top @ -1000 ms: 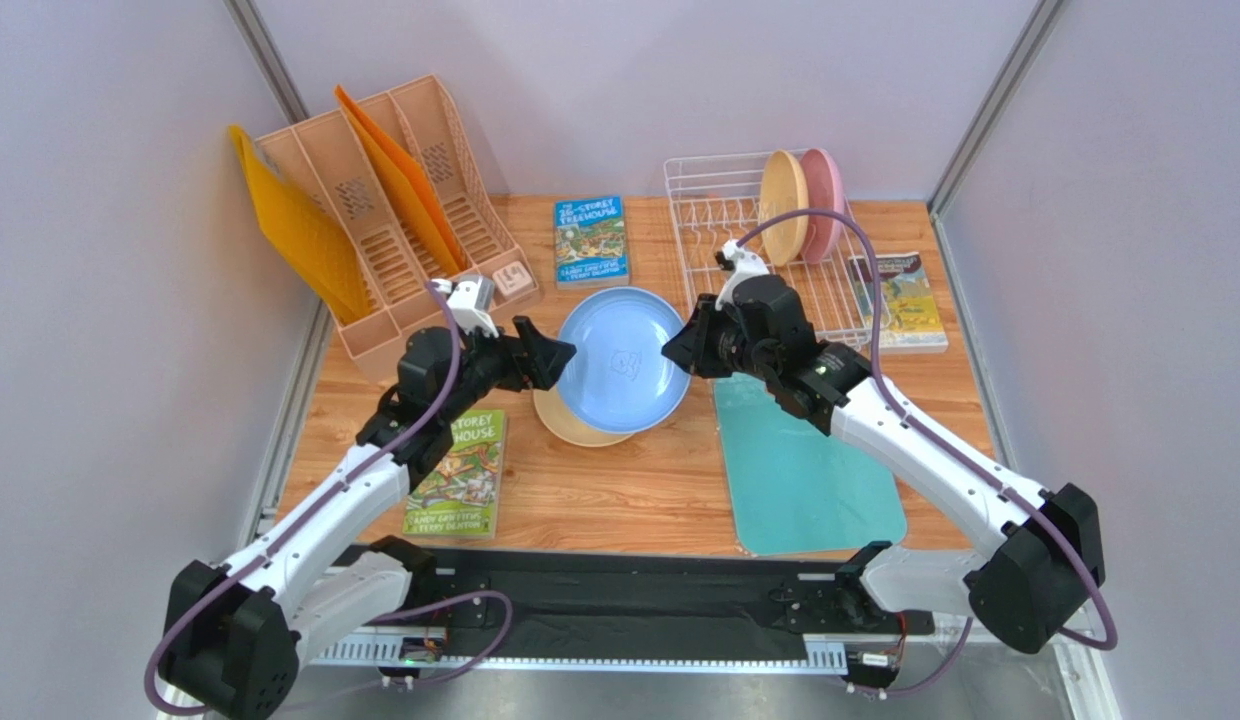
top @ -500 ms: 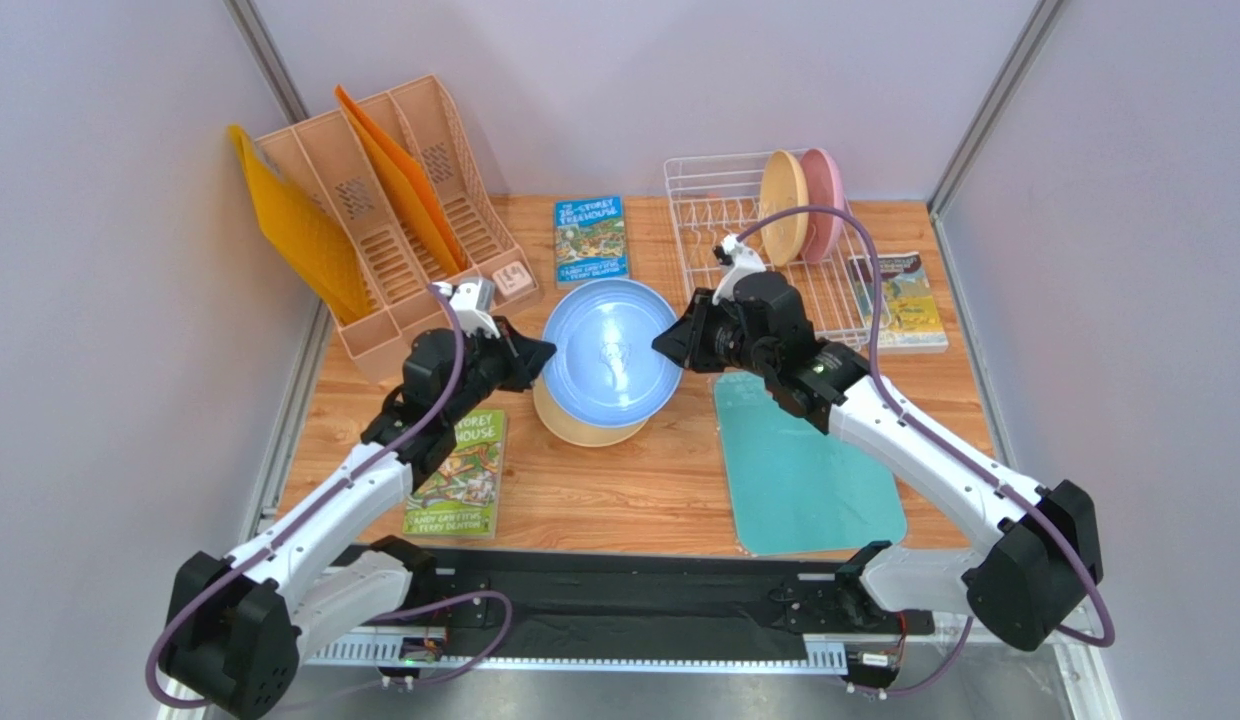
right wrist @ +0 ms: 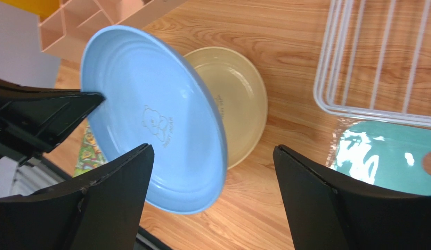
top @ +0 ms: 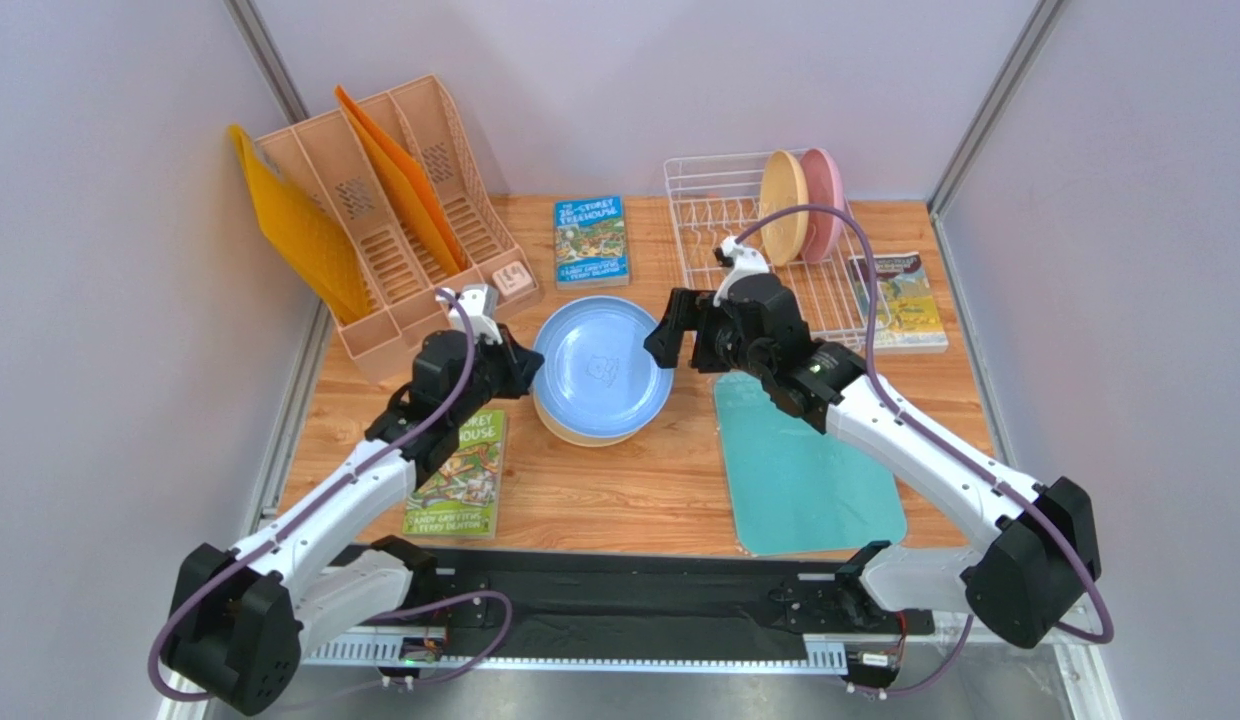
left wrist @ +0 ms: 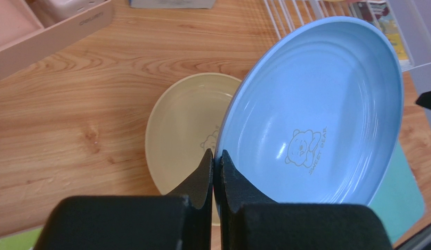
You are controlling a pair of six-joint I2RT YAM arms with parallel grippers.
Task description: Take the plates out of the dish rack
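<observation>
- Top view: The left fingers (top: 527, 365) pinch the rim of the light blue plate (top: 604, 360). The plate hangs tilted over a cream-yellow plate (top: 578, 431) that lies flat on the surface (top: 641, 495), both just off the near-left corner of the dish rack (top: 701, 188). The right fingers (top: 667, 333) are spread at the blue plate's rack-side edge and grip nothing. At the rack's far right end a second cream-yellow plate (top: 781, 207) and the pink plate (top: 831, 188) stand on edge.
- Left wrist view: The fingers are pressed narrow on the blue rim. The plate slopes up toward the rack with its bear mark facing up and half covers the cream-yellow plate below. Whether its low edge touches that plate cannot be told.
- Right wrist view: Both fingers gape wide and clear of the blue plate. The rack's corner wires show at upper right, with the teal cutting board (right wrist: 379, 156) on the rack's near side.
- Step in hand: This appears to be the stacking of the second of four plates, with the unloading about half done.
- Next move: It calls for levelling the blue plate, lowering it centred onto the cream-yellow one, then opening the left fingers. The empty right arm looks best placed to go to the rack for a standing plate.
</observation>
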